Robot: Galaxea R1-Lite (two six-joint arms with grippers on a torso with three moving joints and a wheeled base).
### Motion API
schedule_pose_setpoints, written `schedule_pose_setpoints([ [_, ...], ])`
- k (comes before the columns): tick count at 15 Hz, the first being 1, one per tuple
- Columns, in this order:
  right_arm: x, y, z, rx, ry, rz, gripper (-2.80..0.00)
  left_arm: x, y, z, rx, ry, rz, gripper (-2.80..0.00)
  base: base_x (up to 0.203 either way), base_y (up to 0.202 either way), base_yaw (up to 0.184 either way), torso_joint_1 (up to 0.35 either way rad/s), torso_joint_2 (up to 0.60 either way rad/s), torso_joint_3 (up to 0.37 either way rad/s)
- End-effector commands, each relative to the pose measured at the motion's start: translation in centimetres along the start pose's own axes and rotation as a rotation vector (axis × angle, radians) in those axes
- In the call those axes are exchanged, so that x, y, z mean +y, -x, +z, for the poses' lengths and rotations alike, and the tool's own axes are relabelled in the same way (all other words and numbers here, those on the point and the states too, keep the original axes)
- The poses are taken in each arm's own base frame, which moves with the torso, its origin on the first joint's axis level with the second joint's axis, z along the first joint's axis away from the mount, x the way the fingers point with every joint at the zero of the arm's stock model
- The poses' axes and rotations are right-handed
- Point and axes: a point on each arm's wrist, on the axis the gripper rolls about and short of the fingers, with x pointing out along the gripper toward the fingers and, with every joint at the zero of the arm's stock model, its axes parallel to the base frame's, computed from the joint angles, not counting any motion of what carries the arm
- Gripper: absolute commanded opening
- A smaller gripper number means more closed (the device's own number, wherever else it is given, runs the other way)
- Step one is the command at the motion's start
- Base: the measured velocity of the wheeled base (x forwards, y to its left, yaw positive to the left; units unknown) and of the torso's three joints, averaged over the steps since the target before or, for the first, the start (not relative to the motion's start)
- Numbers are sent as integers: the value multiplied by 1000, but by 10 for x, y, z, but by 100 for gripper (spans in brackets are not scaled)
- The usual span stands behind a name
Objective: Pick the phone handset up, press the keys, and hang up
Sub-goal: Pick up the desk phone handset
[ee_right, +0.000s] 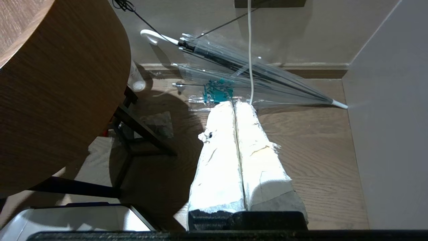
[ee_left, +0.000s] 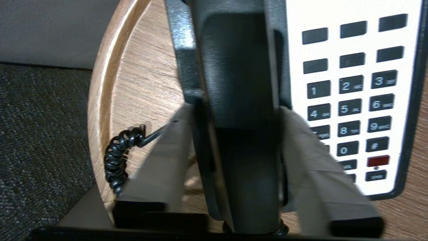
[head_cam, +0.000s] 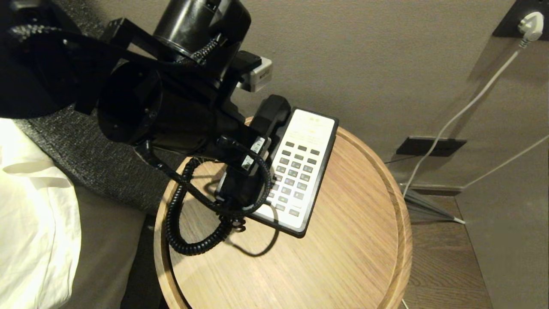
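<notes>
- Head view: the left arm [head_cam: 171, 107] filled the upper left and hid most of the black handset [head_cam: 271, 112], which lay beside the keys [head_cam: 296, 174] at centre on a round table [head_cam: 343, 266].
- Left wrist view: the left gripper [ee_left: 235, 124] straddled the handset [ee_left: 240, 83] at centre, fingers [ee_left: 167, 160] alongside; actual grip unclear. Coiled cord [ee_left: 117, 160] at lower left.
- Right wrist view: the right gripper [ee_right: 236, 110] hung closed over the floor, an umbrella [ee_right: 240, 70] above it.

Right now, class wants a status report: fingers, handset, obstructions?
Left gripper fingers straddling phone handset, which sits on its cradle. Right gripper shut, parked above floor. Coiled cord looped beside phone, keys unobstructed.
</notes>
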Motion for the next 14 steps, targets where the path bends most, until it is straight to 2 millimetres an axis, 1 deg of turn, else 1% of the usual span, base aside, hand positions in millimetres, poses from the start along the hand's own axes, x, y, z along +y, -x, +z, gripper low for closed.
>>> schedule_pose_setpoints([
  [1,0,0,0,2,0,0,-280,0,0,0,2,-1,2,-280,0,0,0,0,0,0],
  [5,0,0,0,2,0,0,-280,-2,4,1,-9,-1,-2,-280,0,0,0,0,0,0],
  [8,0,0,0,2,0,0,-280,0,11,4,-34,7,8,-280,0,0,0,0,0,0],
  [9,0,0,0,2,0,0,-280,2,16,6,-49,18,11,-280,0,0,0,0,0,0],
  [11,0,0,0,2,0,-1,-280,9,33,7,-80,49,12,-280,0,0,0,0,0,0],
  [14,0,0,0,2,0,0,-280,21,61,-2,-108,137,12,-280,0,0,0,0,0,0],
])
